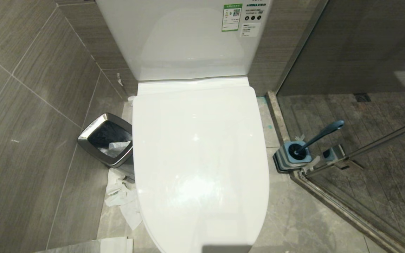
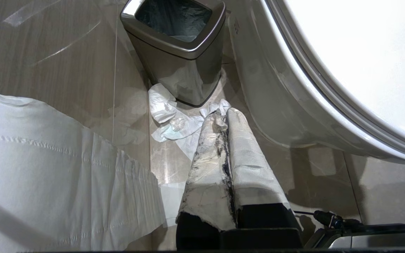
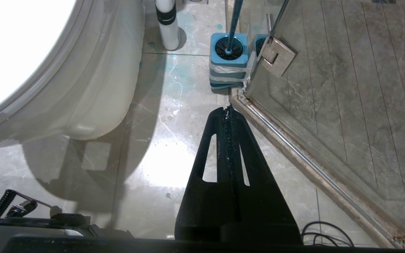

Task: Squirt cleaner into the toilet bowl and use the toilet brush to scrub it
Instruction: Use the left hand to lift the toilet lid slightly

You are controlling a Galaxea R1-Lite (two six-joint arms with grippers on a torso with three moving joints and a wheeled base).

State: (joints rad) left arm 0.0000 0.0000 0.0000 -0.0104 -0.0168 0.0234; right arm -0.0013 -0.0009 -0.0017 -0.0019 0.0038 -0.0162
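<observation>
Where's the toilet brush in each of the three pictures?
Head view: the toilet brush leans in its holder on the floor, right of the toilet.
Left wrist view: not in it.
Right wrist view: the brush stands in the holder near the top, beyond the right gripper.
Shared landmark: the white toilet.

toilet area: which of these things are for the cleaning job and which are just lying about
For the job:
toilet, lid shut
toilet brush, standing in its holder
white cleaner bottle beside the toilet
left gripper and right gripper, both shut and empty

Just lying about:
waste bin
crumpled tissue on the floor
</observation>
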